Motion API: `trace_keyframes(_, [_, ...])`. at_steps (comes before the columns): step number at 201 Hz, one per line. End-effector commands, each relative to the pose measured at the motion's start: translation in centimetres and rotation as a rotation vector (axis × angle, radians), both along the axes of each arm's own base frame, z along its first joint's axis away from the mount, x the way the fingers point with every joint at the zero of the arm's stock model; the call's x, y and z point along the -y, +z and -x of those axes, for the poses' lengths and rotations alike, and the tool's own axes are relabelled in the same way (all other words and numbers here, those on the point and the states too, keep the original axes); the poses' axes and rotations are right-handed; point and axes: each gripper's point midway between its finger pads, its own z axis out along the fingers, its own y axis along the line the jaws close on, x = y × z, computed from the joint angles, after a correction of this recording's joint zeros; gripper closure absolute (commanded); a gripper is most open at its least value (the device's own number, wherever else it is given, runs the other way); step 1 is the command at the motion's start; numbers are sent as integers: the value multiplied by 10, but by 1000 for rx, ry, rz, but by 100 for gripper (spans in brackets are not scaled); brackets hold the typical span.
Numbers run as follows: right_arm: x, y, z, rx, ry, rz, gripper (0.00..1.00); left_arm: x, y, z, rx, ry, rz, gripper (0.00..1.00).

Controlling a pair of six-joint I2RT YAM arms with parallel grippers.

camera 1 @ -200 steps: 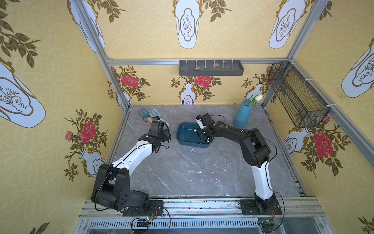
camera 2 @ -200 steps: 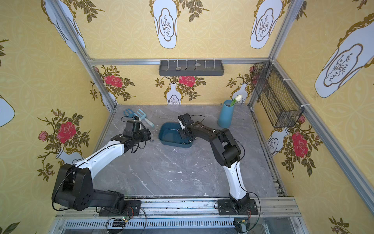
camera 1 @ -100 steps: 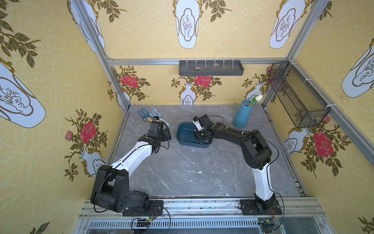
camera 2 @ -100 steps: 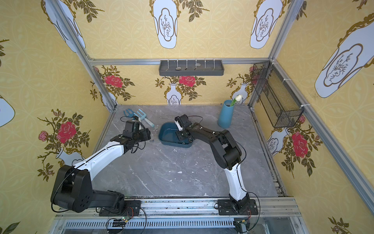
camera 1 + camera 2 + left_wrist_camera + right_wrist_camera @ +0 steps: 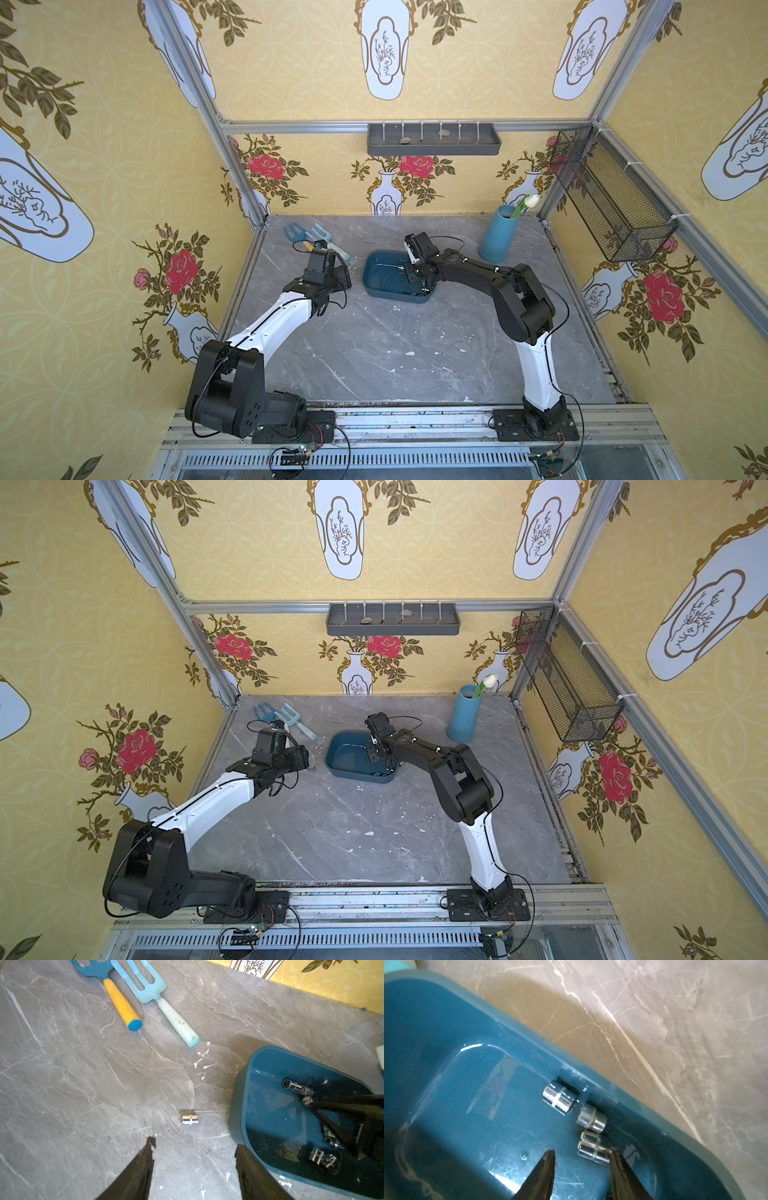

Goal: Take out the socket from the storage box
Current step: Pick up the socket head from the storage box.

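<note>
- One storage box, dark teal, just below mid-frame in both top views, flat on the grey marble table.
- Three chrome sockets counted inside it in the right wrist view, all on their sides along one long wall: first socket, second socket, third socket.
- In the left wrist view, further shiny sockets in the box, partly hidden behind the right arm's fingers; full count not possible.
- One loose socket outside, lying on the table just beside the box's short end.
- Right gripper down inside the box, jaws apart; one finger touching the third socket, the other clear of it; nothing clamped.
- Left gripper over bare table, left of the box in the top views, jaws wide apart and empty, loose socket just ahead of the tips.
- Two toy garden forks side by side at the table's upper left: yellow-handled fork, pale-handled fork.
- One blue vase with one white tulip, at the table's upper right.
- One grey wall tray at upper centre, one black wire basket at upper right.
</note>
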Motion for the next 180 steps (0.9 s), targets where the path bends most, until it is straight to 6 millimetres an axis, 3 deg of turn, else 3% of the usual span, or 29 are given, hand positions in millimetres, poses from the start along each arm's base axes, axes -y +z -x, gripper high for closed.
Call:
trace_keyframes(1, [1, 2, -4, 0, -66, -20, 55, 0, 2, -2, 21, -7, -3, 33])
trace_keyframes(84, [16, -5, -6, 26, -197, 16, 53, 0, 3, 3, 40, -14, 5, 33])
trace_keyframes(180, [6, -10, -11, 23, -249, -16, 51, -3, 9, 10, 68, -27, -10, 32])
